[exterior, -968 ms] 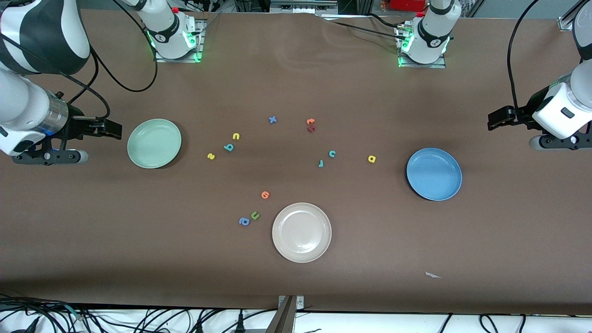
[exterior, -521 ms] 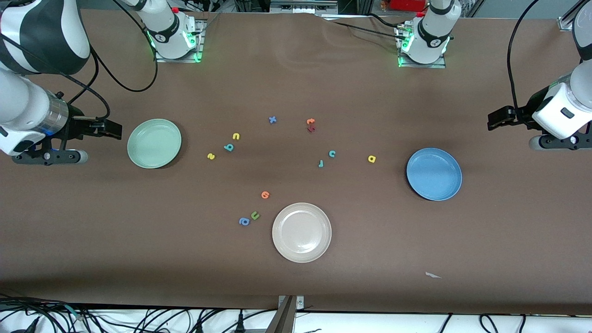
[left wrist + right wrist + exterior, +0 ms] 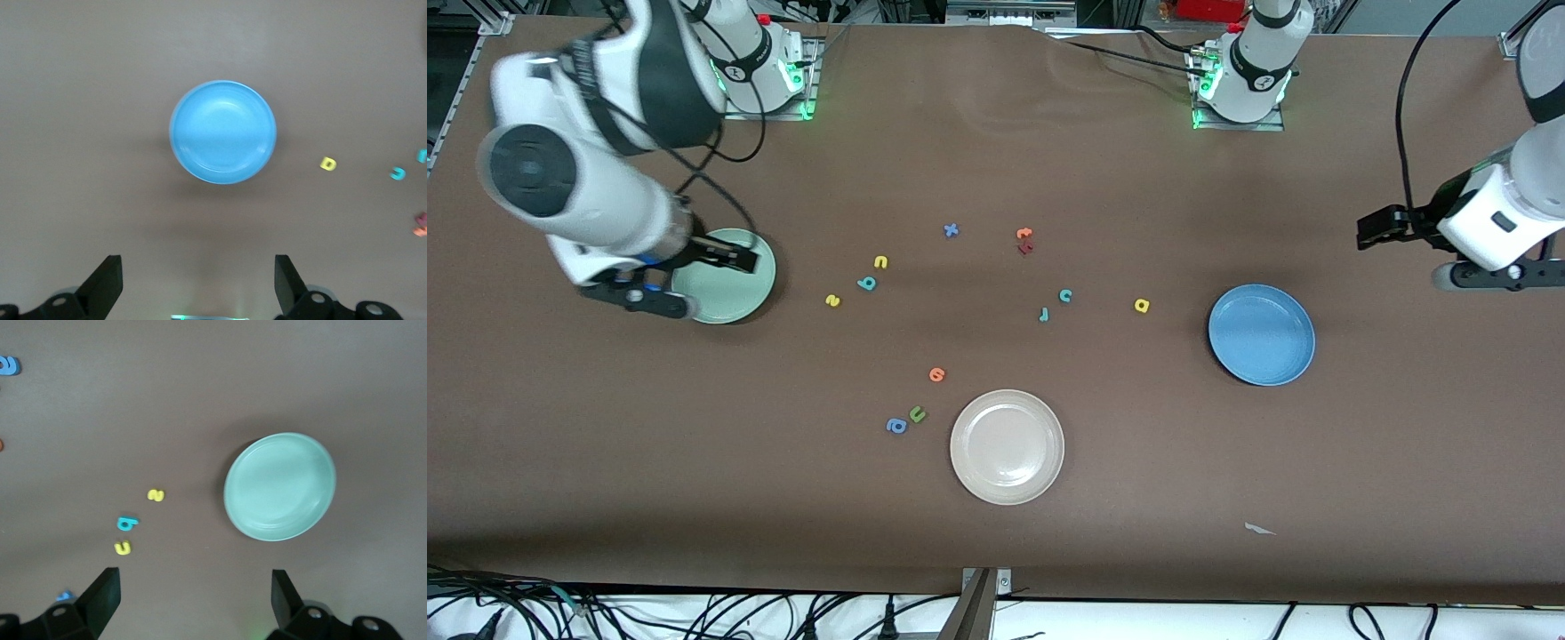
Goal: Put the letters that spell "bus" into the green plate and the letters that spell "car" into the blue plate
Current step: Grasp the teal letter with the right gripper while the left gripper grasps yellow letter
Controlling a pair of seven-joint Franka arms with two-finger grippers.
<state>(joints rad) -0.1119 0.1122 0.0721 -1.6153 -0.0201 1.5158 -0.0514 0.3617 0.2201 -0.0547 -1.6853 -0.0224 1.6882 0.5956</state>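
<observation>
The green plate (image 3: pixel 738 299) lies toward the right arm's end of the table. My right gripper (image 3: pixel 743 260) hangs open and empty in the air, covering part of that plate's rim in the front view. Beside the plate lie the yellow "s" (image 3: pixel 832 300), teal "b" (image 3: pixel 866 284) and yellow "u" (image 3: pixel 880 262). Toward the left arm's end sits the blue plate (image 3: pixel 1261 334), with the yellow "a" (image 3: pixel 1141 306), teal "c" (image 3: pixel 1064 295) and teal "r" (image 3: pixel 1043 314) beside it. My left gripper (image 3: pixel 1371 229) waits open above the table's end. The right wrist view shows the green plate (image 3: pixel 279 487); the left wrist view shows the blue plate (image 3: pixel 223 131).
A cream plate (image 3: pixel 1007 446) sits nearest the front camera, mid-table. Close to it lie an orange letter (image 3: pixel 935 374), a green "u" (image 3: pixel 917 414) and a blue "a" (image 3: pixel 895 426). Farther back are a blue "x" (image 3: pixel 951 230), an orange letter (image 3: pixel 1024 234) and a dark red letter (image 3: pixel 1025 248).
The right arm has swung in from the table's end, bringing its gripper high in the air across part of the green plate in the front view. The left gripper has shifted only slightly. No letter has moved.
</observation>
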